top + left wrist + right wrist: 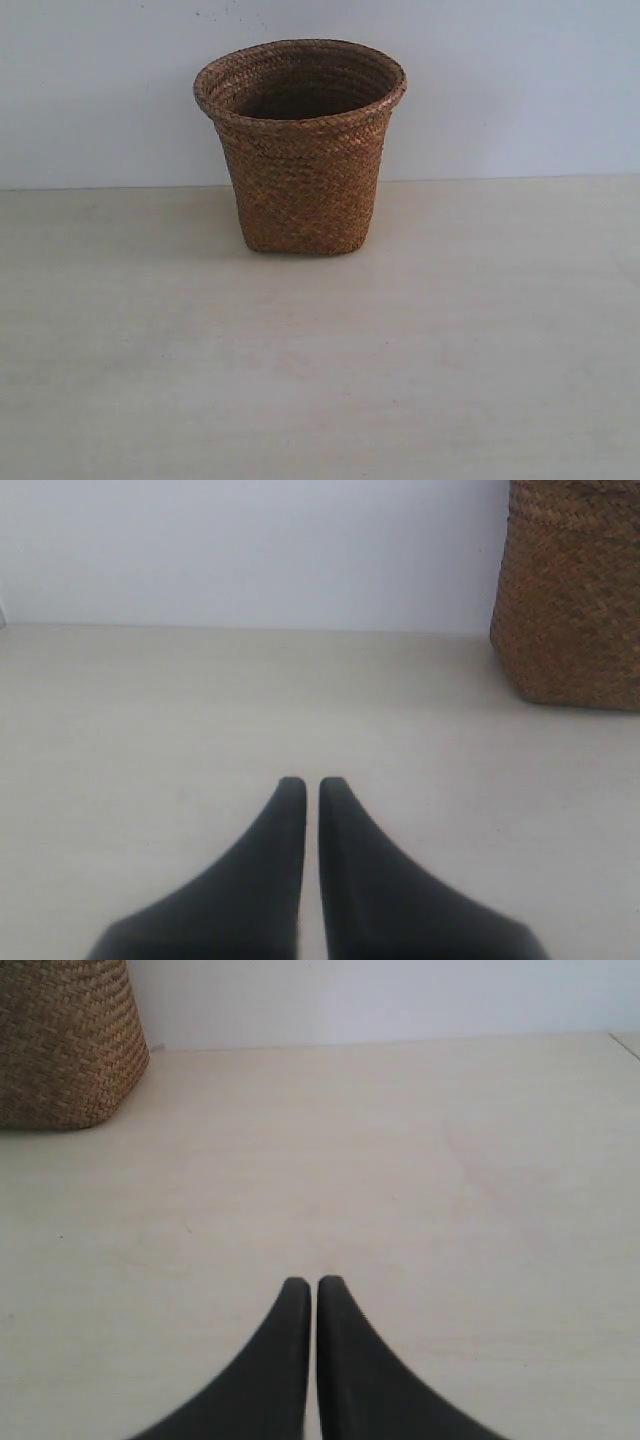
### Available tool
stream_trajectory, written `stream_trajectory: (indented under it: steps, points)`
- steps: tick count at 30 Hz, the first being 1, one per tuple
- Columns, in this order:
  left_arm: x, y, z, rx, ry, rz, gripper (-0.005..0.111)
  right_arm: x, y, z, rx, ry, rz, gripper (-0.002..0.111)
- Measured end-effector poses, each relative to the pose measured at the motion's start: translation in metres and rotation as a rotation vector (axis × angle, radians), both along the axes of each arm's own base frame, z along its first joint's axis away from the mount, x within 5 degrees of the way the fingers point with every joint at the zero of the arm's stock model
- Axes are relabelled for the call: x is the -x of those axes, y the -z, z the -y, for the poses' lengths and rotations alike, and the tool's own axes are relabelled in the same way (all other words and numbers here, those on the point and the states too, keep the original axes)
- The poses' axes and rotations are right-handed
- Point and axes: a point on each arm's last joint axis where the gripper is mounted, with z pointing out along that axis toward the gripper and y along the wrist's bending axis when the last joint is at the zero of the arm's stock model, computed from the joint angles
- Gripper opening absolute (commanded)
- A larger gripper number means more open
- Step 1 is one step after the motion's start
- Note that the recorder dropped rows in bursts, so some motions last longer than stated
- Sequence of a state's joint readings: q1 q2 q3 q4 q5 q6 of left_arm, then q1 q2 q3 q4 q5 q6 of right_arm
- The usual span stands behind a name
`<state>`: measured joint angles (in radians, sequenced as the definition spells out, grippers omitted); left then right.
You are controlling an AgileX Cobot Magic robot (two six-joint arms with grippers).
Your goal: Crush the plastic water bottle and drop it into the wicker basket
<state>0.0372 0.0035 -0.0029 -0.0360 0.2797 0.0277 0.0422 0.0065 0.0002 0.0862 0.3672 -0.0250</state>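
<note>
The brown wicker basket (300, 150) stands upright at the back middle of the pale table, its inside dark. The plastic water bottle shows in no view. My left gripper (312, 783) is shut with nothing between its black fingers, well above the table; the wicker basket (570, 590) is ahead and off to one side of it. My right gripper (313, 1282) is shut and empty too, and the wicker basket (65, 1040) sits ahead on its other side. Neither arm appears in the exterior view.
The pale wooden table (320, 360) runs back to a white wall (520, 80) just behind the basket. A table corner edge (626, 1045) shows in the right wrist view.
</note>
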Motion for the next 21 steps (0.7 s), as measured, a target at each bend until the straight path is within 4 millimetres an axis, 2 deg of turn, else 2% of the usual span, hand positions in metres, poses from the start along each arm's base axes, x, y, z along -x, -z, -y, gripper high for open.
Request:
stream_trajectory:
  steps: [21]
  points:
    - [0.0, 0.0, 0.0, 0.0, 0.0, 0.0, 0.004, 0.0001, 0.0004, 0.0, -0.014, 0.004, -0.006, 0.0]
